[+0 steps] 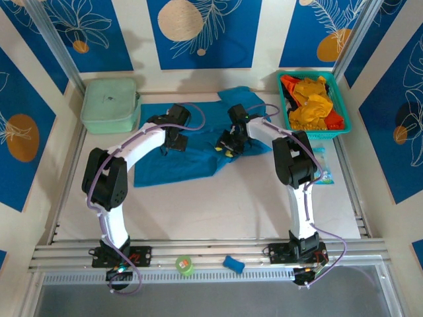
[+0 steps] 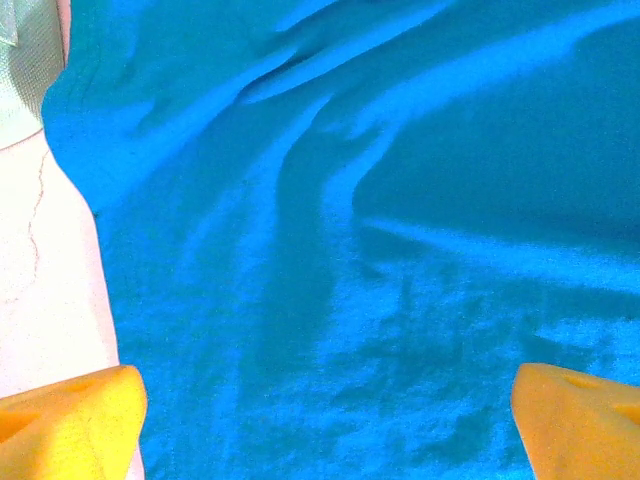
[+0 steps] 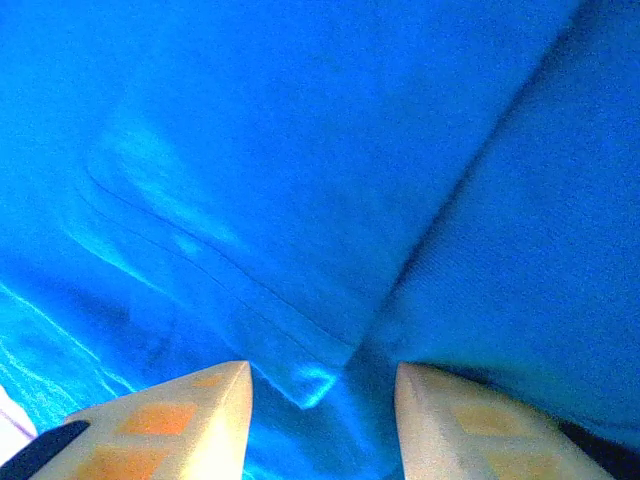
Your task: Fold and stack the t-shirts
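Observation:
The blue t-shirt (image 1: 178, 165) lies spread and rumpled on the white table, partly folded at its right side. My left gripper (image 1: 175, 142) hovers low over the shirt's upper left part, open wide, with its yellow fingertips (image 2: 80, 420) far apart over wrinkled blue cloth (image 2: 380, 250). My right gripper (image 1: 228, 146) is over the shirt's folded right part. In the right wrist view its jaws (image 3: 322, 385) stand apart, with a hemmed corner of blue cloth (image 3: 300, 150) lying between them, not pinched. Yellow-orange t-shirts (image 1: 310, 105) and a red-orange one (image 1: 289, 84) are bunched in the basket.
The teal basket (image 1: 320, 134) stands at the back right. A mint-green case (image 1: 109, 105) sits at the back left, touching the shirt's edge. A small printed packet (image 1: 324, 173) lies right of the right arm. A green tape roll (image 1: 184, 265) and a blue item (image 1: 232, 264) rest on the front rail.

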